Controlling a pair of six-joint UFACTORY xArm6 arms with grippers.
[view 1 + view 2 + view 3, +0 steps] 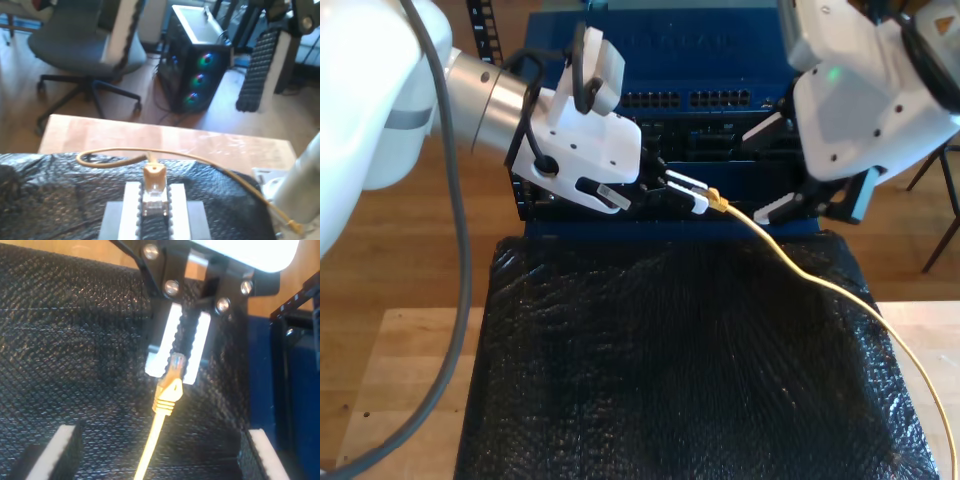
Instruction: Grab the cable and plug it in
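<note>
A black, bubbly mat (680, 360) is spread over a pale wooden counter (380, 400), with a blue rack of network gear (690, 60) standing behind it in the upper middle of the exterior view. In the first wrist view an office chair (75, 40) and a computer tower with glowing fans (197, 65) are seen on the floor beyond the counter.

The jaws of my first gripper (690, 195) are closed narrowly on the plug (154, 192) of the yellow cable (820, 280), which is pinched between the two white ribbed fingers (162, 342). In the exterior view this gripper is seen at upper centre, held just in front of the rack, its arm reaching in from the exterior view's left.

From the plug, the cable is led across the mat toward the lower right of the exterior view, passing below my second gripper (810, 205) without being touched by it. The jaws of my second gripper are spread wide, with one white fingertip (57, 445) shown on each side of the cable.
</note>
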